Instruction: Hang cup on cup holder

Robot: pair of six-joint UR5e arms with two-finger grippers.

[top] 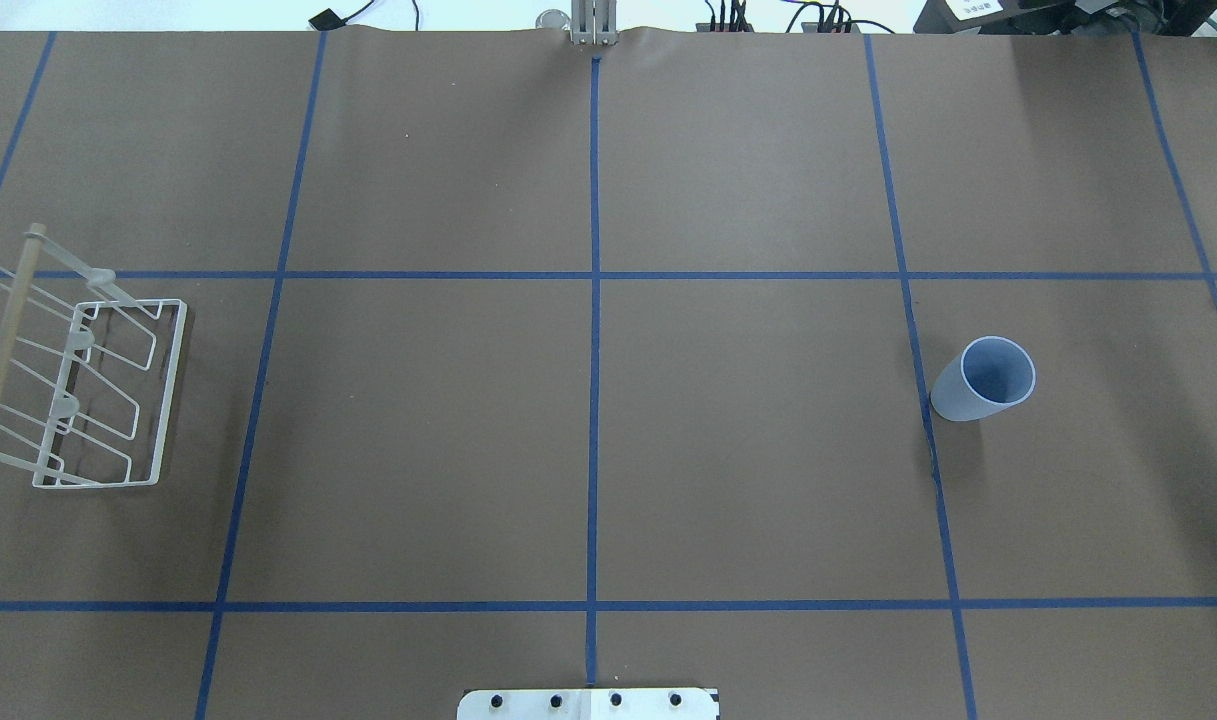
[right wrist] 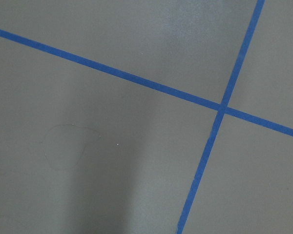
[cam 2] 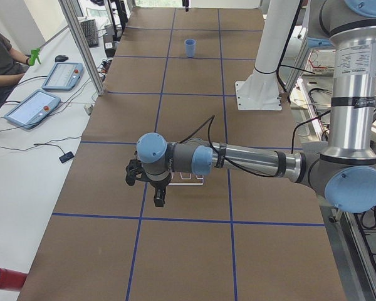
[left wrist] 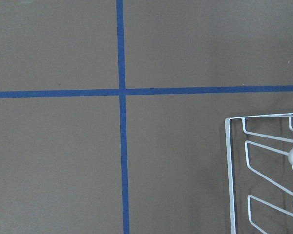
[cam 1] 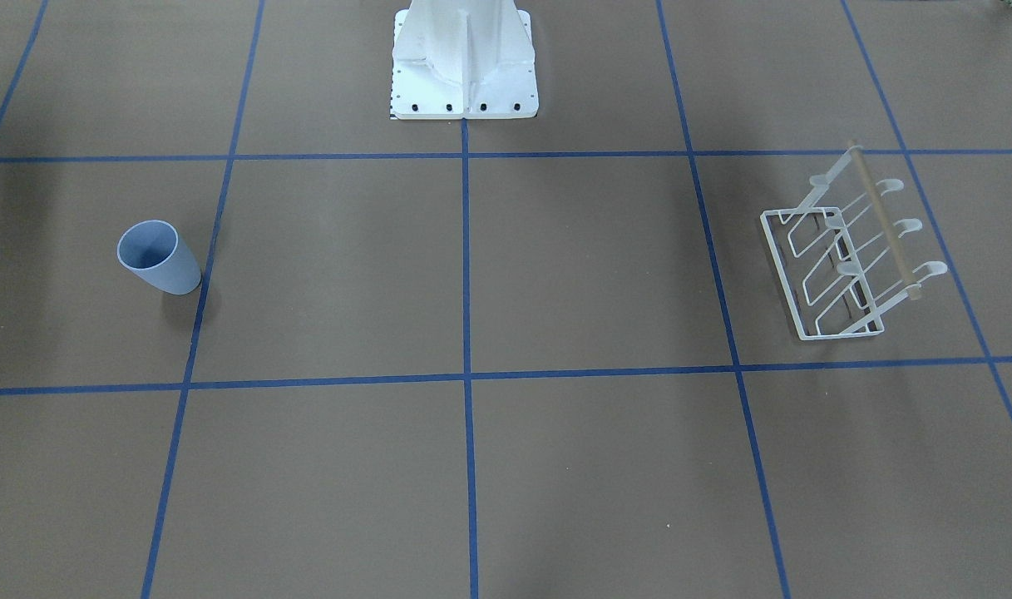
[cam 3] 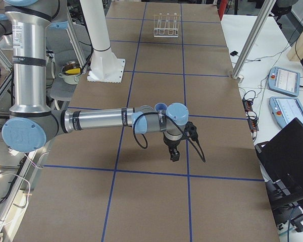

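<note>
The light blue cup (cam 1: 158, 258) stands upright, mouth up, on the robot's right side of the table (top: 980, 380). The white wire cup holder (cam 1: 855, 258) with its tan rod stands on the robot's left side (top: 78, 390), with no cup on its prongs. Its base corner shows in the left wrist view (left wrist: 263, 170). My left gripper (cam 2: 158, 194) hangs above the table beside the holder. My right gripper (cam 3: 174, 154) hangs above the table near the cup (cam 3: 160, 107). Both show only in the side views, so I cannot tell whether they are open or shut.
The brown table has a blue tape grid (top: 594, 400). The white robot pedestal (cam 1: 464, 66) stands at the robot's edge of the table. Operators' tablets (cam 2: 31, 106) and a laptop (cam 3: 288, 156) lie on side benches beyond the table.
</note>
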